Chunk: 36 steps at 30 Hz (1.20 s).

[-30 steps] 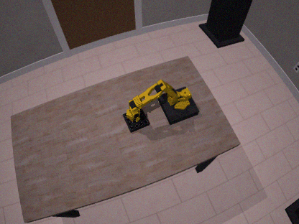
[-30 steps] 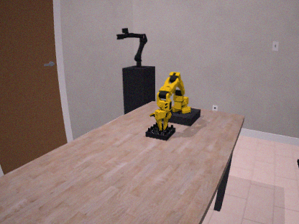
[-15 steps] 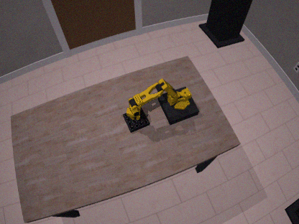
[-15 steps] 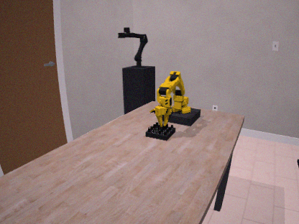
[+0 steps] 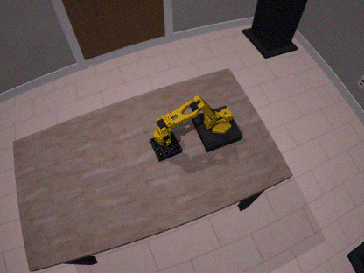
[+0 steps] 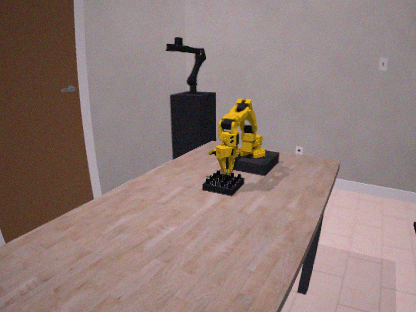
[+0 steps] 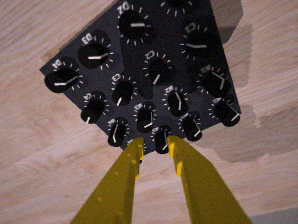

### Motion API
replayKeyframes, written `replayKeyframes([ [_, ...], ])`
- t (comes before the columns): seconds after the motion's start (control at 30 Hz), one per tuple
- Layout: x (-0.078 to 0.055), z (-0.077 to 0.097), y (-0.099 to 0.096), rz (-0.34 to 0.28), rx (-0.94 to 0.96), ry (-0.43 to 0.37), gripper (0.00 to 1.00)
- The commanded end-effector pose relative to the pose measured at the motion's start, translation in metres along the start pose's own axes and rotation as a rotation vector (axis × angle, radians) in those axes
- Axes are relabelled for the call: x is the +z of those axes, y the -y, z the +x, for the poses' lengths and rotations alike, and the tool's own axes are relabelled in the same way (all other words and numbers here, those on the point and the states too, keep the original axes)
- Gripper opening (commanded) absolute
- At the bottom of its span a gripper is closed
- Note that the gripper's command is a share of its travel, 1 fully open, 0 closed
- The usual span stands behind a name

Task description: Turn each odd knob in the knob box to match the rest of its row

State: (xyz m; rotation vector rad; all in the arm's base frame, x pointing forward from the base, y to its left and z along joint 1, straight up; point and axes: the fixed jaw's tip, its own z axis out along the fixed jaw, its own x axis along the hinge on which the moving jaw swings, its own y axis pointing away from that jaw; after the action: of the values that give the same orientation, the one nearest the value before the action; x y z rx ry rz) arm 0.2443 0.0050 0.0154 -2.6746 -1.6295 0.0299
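On the wooden bench (image 5: 87, 197) (image 6: 150, 240) (image 7: 35, 150), got the pincer (image 5: 164, 144) (image 6: 227, 173) (image 7: 156, 140) nearly clenched, gripping nothing, probably to fit among crowded knobs (image 7: 122, 92) lol.

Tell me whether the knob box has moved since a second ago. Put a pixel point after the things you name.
No. The knob box (image 5: 168, 154) (image 6: 220, 187) (image 7: 132, 65) sits in the same place relative to the black base block (image 5: 222, 141) (image 6: 267, 162).
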Motion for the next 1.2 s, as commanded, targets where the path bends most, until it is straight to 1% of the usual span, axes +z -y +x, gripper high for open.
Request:
replayKeyframes([
  [0.0, -0.006, 0.001, -0.003, -0.020, -0.006, -0.012, 0.08],
  [0.13, -0.006, 0.000, -0.002, -0.020, -0.006, -0.012, 0.08],
  [0.27, -0.008, -0.003, 0.004, -0.020, -0.006, -0.012, 0.08],
  [0.5, -0.012, -0.015, 0.026, -0.020, -0.006, -0.012, 0.08],
  [0.57, -0.012, -0.015, 0.026, -0.020, -0.006, -0.012, 0.08],
  [0.73, -0.011, -0.025, 0.045, -0.020, -0.006, -0.012, 0.08],
  [0.87, -0.009, -0.031, 0.055, -0.020, -0.006, -0.012, 0.08],
  [0.97, -0.008, -0.033, 0.058, -0.020, -0.006, -0.012, 0.08],
  [1.17, -0.008, -0.033, 0.059, -0.020, -0.006, -0.012, 0.08],
])
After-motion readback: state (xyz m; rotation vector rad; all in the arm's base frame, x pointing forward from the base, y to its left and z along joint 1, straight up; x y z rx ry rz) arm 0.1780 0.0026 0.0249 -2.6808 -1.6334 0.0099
